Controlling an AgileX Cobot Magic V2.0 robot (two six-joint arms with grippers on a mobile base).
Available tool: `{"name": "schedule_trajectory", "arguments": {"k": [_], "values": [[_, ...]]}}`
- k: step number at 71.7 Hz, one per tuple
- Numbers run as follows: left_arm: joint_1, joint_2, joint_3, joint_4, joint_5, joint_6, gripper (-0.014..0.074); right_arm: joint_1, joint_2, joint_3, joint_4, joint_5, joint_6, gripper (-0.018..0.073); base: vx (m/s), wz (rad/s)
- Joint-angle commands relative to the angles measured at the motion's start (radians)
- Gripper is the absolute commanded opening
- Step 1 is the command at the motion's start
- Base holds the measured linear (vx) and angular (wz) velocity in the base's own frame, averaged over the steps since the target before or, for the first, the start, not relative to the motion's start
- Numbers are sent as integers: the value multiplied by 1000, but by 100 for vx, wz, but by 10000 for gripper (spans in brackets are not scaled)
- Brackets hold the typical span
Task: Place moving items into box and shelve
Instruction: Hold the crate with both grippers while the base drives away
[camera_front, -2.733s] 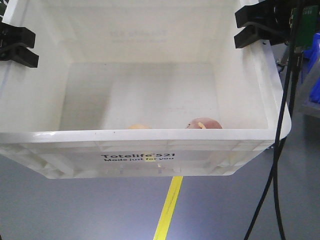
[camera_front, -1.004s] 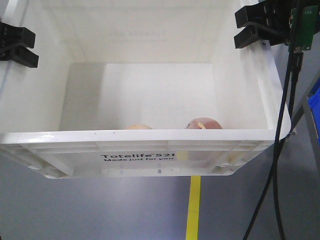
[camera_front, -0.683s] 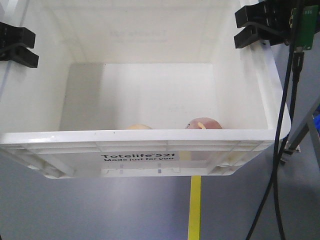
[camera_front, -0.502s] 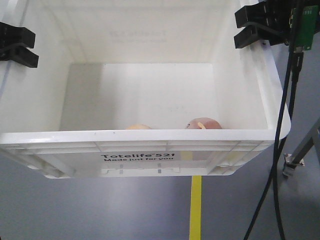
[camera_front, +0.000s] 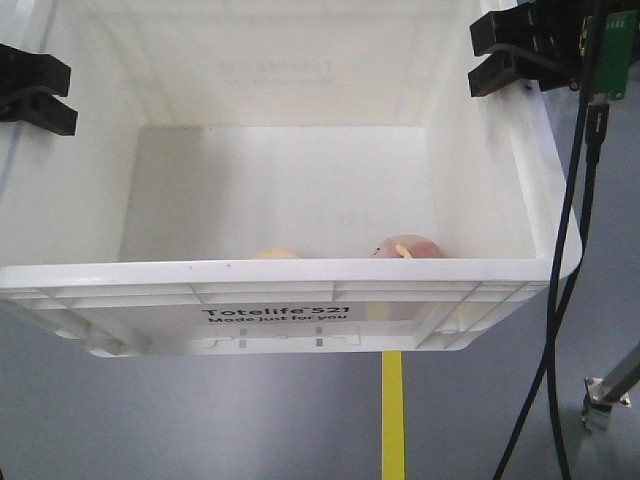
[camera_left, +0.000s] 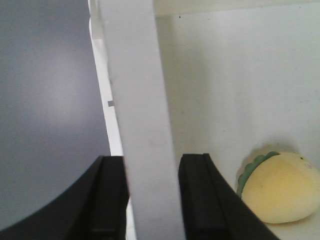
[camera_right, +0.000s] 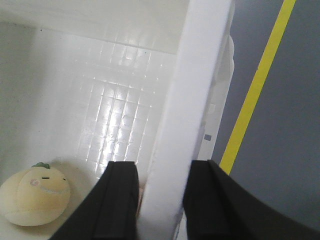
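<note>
floor line (camera_front: 393, 420) shifted right — left gripper (camera_left: 150, 195), right gripper (camera_right: 160, 200) clamped on box (camera_front: 300, 282), moving items (camera_front: 410, 248) inside

Wide open box (camera_front: 120, 275) interior; cream lump (camera_front: 277, 253), reddish lump (camera_front: 408, 247) against printed wall

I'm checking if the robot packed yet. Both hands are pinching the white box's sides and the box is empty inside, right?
Not empty. The left hand and right hand do pinch the white box by its sides, but two lumps lie inside: a cream lump and a reddish-brown lump, seen in the front-facing view.
</note>
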Motion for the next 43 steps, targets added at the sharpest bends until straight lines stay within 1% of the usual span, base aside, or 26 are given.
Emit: {"name": "schedule_trajectory", "arguments": {"k": [1, 43], "values": [[-19, -40, -44, -203, -119, 13, -27, 15, -44, -43, 163, -109, -19, -12, 50, -5], [-19, -40, -44, -203, -119, 13, -27, 15, -44, -43, 163, -109, -19, -12, 50, -3]]}}
